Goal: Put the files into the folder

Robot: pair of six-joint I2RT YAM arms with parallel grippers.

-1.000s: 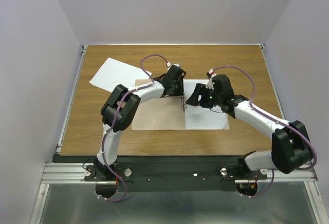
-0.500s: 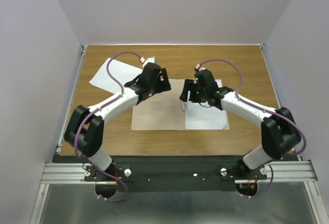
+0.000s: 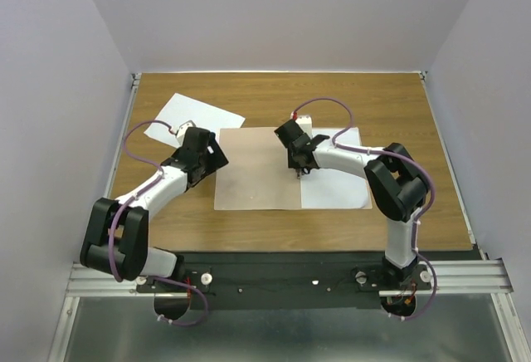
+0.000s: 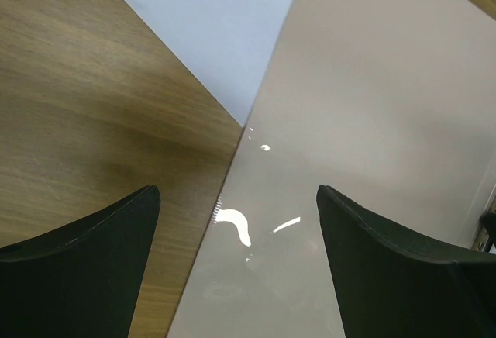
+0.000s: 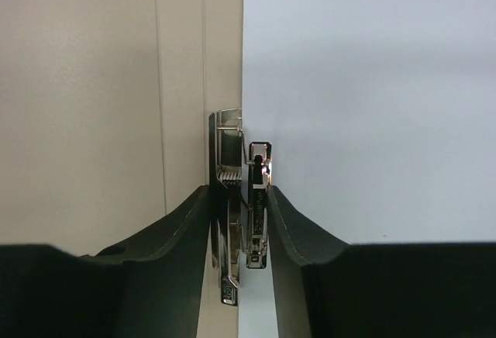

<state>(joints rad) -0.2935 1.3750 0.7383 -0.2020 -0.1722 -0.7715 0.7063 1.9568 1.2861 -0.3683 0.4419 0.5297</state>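
On the wooden table [image 3: 373, 96] we count two white sheets and one folder. The first sheet [image 3: 187, 114] lies far left, touching the left edge of the open folder [image 3: 257, 179], where our left gripper [image 4: 236, 198] hovers with fingers spread. At the fold our right gripper [image 3: 297, 161] is clamped on the single metal clip [image 5: 232, 191], and the second sheet [image 3: 336, 183] lies on the folder's right half.

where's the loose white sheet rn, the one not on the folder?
Top view: the loose sheet lies flat on the table's far left, angled, one corner meeting the folder's far-left corner, just beyond the left gripper.
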